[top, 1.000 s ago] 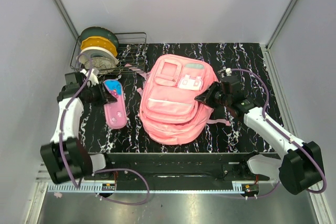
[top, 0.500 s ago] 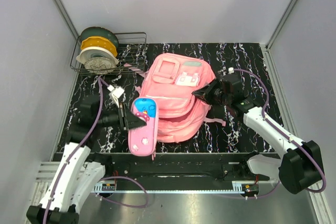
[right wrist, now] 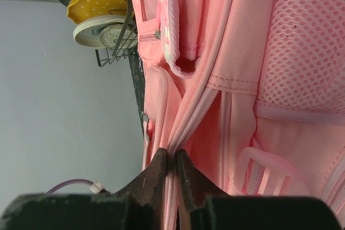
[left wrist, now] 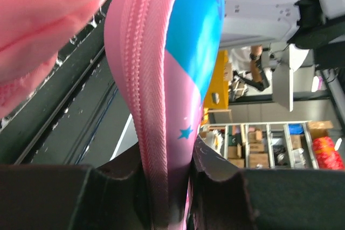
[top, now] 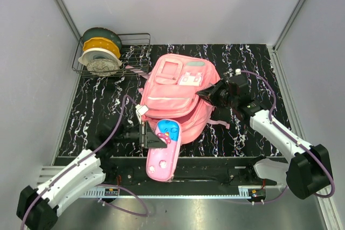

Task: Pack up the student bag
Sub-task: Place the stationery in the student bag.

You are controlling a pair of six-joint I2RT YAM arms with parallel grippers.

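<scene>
Pinching a ridge of cloth along the zip seam [right wrist: 186,117] on the side of the large pink fabric backpack [top: 172,103], the right gripper [top: 206,94] has its jaws drawn almost together, with only that fold between them. The hold looks meant to steady the bag and tug its side up, so that a mouth can be offered to the other arm. Whether the zip is actually open there, the pictures do not show.

The backpack lies flat in the middle of the black white-veined table [top: 97,106], its top towards the far edge and its bottom towards the near edge.

The left gripper [top: 157,139] clamps the slim pink-and-blue zipped pencil case [top: 163,157] across its narrow edge, jaws narrow on the zip band. The case hangs over the near edge of the table, touching or just beside the bag's near end, with its blue tip pointing at the bag. That pose suggests it is being lined up to slide in blue end first.

A black wire rack [top: 137,44] holding stacked round dishes [top: 99,52] sits in the far left corner, well apart from both arms. My reading is that the packing step is under way but the case is not yet inside.
</scene>
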